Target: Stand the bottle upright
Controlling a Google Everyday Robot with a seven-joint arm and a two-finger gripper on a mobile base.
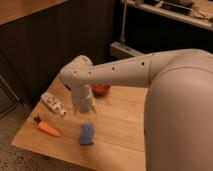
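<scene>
The bottle (53,103) is small and white with dark print. It lies on its side near the left edge of the wooden table (120,135). My gripper (85,107) hangs from the bent white arm, pointing down over the table just right of the bottle and apart from it. The gripper is open and holds nothing.
An orange carrot (47,128) lies near the front left corner. A blue object (87,134) sits in front of the gripper, and a red-orange item (101,90) is partly hidden behind the arm. A dark wall and a metal shelf (125,50) stand behind the table.
</scene>
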